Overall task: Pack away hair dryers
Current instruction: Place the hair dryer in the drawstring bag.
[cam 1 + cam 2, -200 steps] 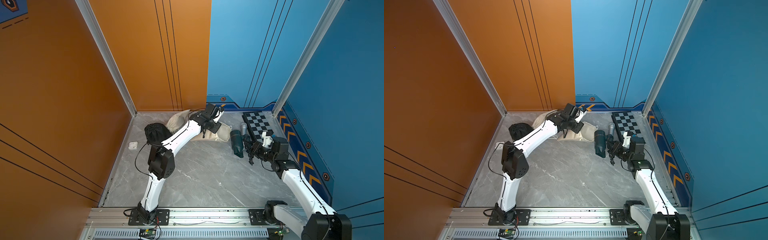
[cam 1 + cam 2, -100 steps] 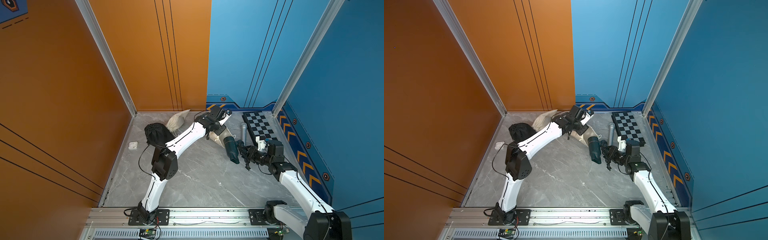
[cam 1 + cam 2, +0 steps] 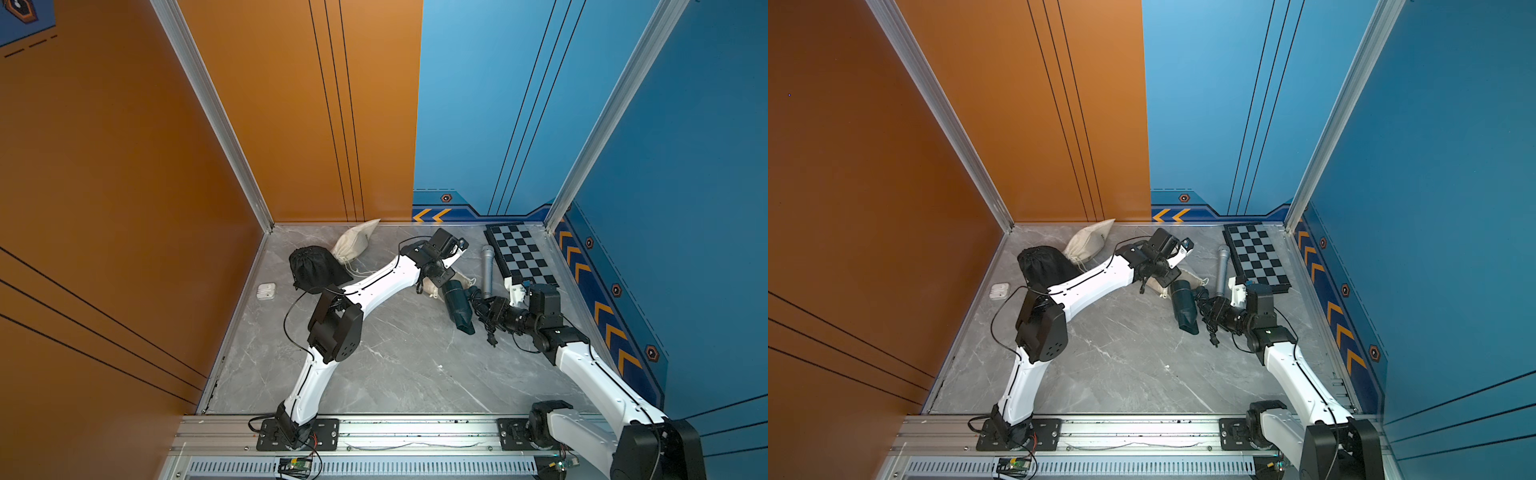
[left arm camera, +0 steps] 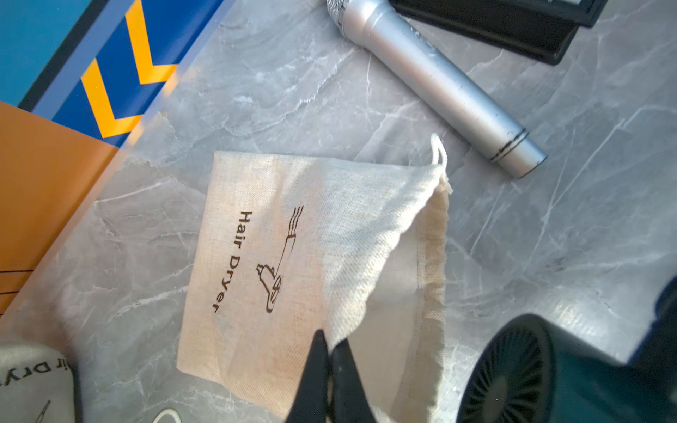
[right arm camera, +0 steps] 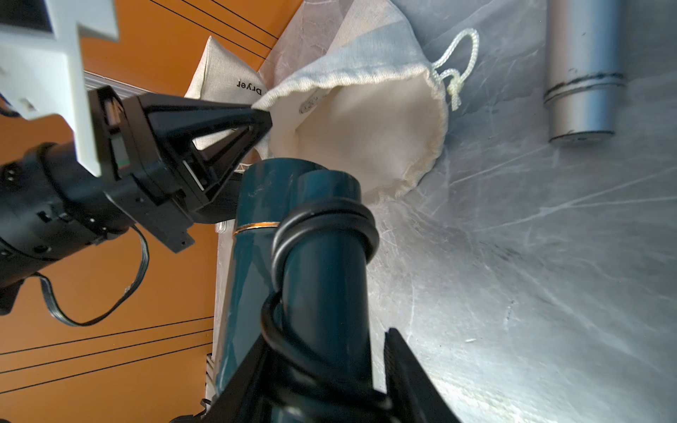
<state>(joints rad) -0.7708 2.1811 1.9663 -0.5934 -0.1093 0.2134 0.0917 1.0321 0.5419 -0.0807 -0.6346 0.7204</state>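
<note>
Cream cloth bag (image 4: 293, 238) lay flat, its upper lip pinched by the left gripper (image 4: 331, 338); the right gripper (image 5: 322, 373) clasped the dark teal hair dryer (image 5: 256, 205) by its handle, barrel end at the mouth; lifting the lip and pushing straight seemed wisest.

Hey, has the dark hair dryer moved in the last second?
Yes. The dark teal hair dryer, in the right gripper, has shifted away from the chessboard, toward the table's centre.
</note>
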